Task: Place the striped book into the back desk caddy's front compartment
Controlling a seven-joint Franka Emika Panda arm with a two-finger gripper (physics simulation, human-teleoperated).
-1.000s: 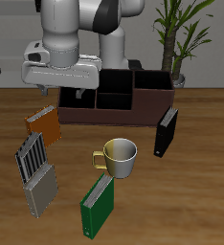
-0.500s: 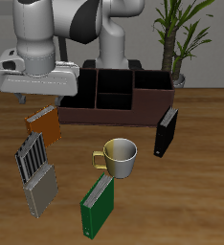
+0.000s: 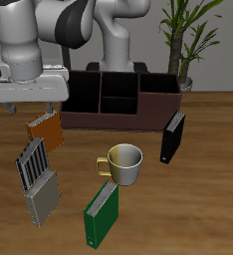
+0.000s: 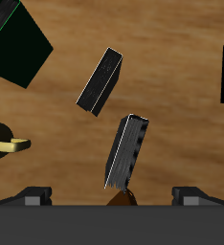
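Gripper (image 3: pixel 30 104) hangs empty, fingers spread wide, above the striped book. Striped book (image 3: pixel 31 162) stands on edge nearer the table's front edge, a small gap away from the speckled grey book (image 3: pixel 43 198). It looks thin, stiff and light; pinch its upper edge across the thickness.

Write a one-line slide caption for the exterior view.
Gripper hovers above the thin black-and-grey striped book, beside the long reddish-brown desk caddy.

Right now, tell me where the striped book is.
In the exterior view the striped book lies on the table between the orange book and the speckled grey book.
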